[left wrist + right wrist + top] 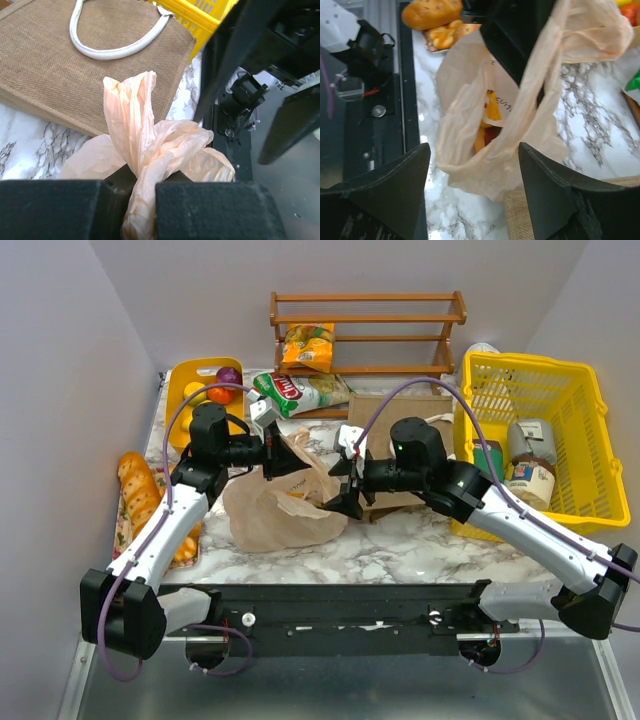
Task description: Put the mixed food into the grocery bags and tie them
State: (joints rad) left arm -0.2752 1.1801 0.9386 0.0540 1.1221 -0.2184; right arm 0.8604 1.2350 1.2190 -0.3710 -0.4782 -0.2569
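The peach plastic grocery bag (280, 508) slumps on the marble mid-table. My left gripper (272, 456) is shut on its gathered handles, and the twisted film (142, 145) is pinched between the black pads at my left gripper (142, 186). My right gripper (345, 488) stands open at the bag's right side, its jaws straddling the sagging bag mouth (490, 155) without touching it. Orange and red food (489, 117) shows inside. The jute tote (392, 410) lies flat behind, white handle (107, 50) on top. A green-and-red snack packet (300, 392) lies near the rack.
A yellow mesh basket (530, 359) with jars stands at the right. A wooden rack (365, 315) at the back holds a yellow packet (308, 348). A yellow tray (178, 390) of fruit and a bread loaf (138, 488) sit along the left edge.
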